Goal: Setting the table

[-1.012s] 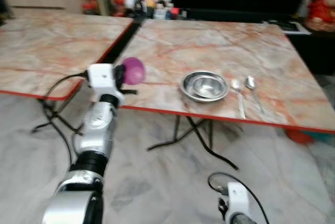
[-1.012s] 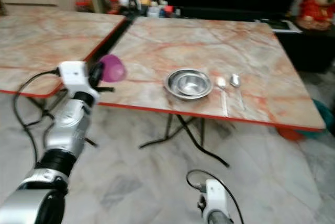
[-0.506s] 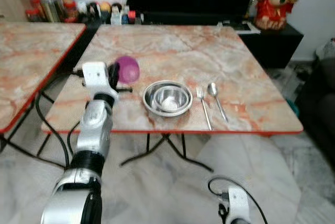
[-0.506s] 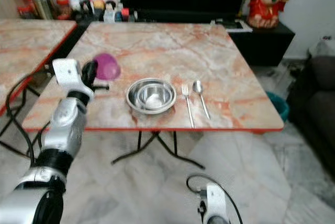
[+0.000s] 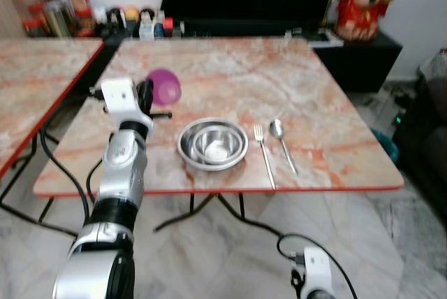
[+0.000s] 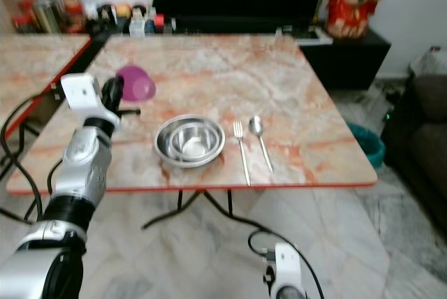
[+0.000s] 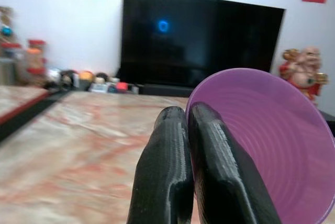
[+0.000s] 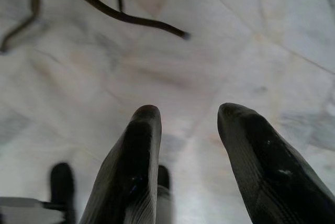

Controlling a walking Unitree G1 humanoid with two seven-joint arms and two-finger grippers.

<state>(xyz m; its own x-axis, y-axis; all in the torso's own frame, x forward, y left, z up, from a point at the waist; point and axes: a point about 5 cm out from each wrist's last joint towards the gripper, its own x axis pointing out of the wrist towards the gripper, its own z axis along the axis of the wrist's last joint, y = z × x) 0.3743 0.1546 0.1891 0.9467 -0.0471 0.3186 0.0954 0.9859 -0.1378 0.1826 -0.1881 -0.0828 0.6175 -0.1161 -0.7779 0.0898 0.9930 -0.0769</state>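
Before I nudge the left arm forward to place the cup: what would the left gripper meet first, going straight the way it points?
Probably nothing close: the left gripper, shut on the purple cup, points over the bare marble table toward the television. Depth is unclear.

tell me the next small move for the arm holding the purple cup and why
Probably carry the purple cup forward and lower it onto the bare table beyond the steel bowl. The left gripper pinches its rim and holds it tilted above the tabletop, while fork and spoon already lie in place.
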